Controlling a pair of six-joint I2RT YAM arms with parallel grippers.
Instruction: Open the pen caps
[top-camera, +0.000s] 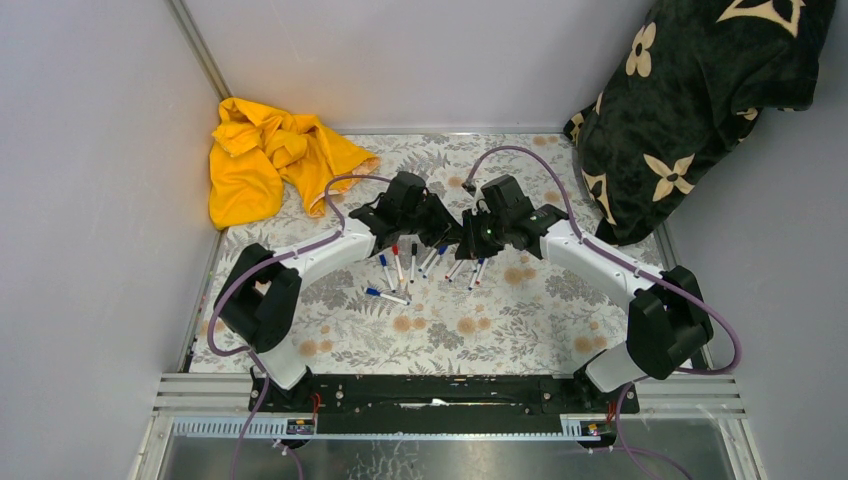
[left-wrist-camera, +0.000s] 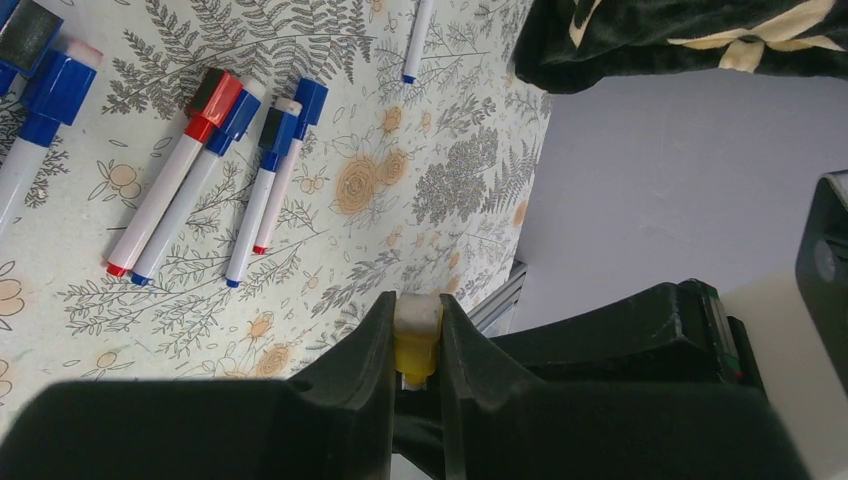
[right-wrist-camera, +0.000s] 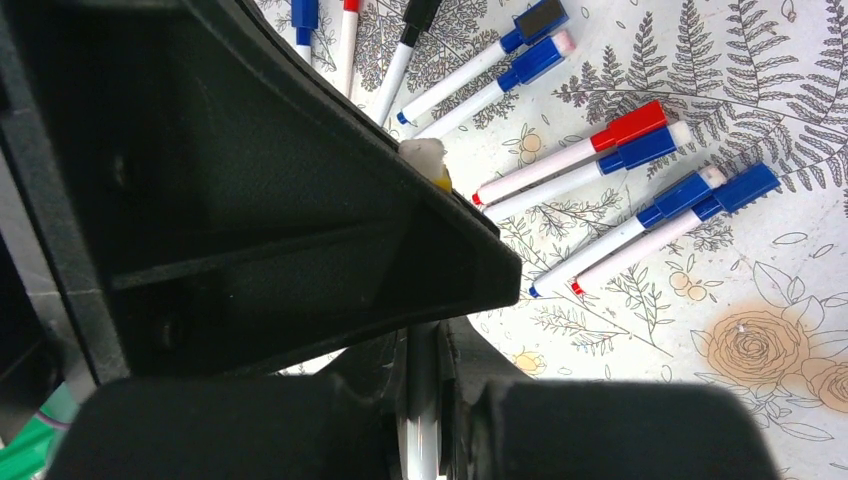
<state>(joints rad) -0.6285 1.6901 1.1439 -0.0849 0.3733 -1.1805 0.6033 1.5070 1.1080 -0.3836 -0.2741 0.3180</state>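
My left gripper (top-camera: 447, 228) and right gripper (top-camera: 473, 232) meet nose to nose above the row of pens (top-camera: 430, 265). In the left wrist view the left gripper (left-wrist-camera: 418, 312) is shut on a yellow pen cap (left-wrist-camera: 417, 345) with a white top. In the right wrist view the right gripper (right-wrist-camera: 425, 350) is shut on a slim white pen barrel (right-wrist-camera: 420, 425); the yellow cap (right-wrist-camera: 430, 162) shows at the tip of the left gripper's finger. Several capped pens lie on the cloth, with blue caps (right-wrist-camera: 650, 147) and red caps (right-wrist-camera: 628, 124). Whether cap and barrel are still joined is hidden.
A crumpled yellow cloth (top-camera: 265, 160) lies at the back left. A dark blanket with cream flowers (top-camera: 690, 110) hangs over the back right corner. The floral table cover (top-camera: 500, 320) spreads under the arms. Grey walls close in left, right and back.
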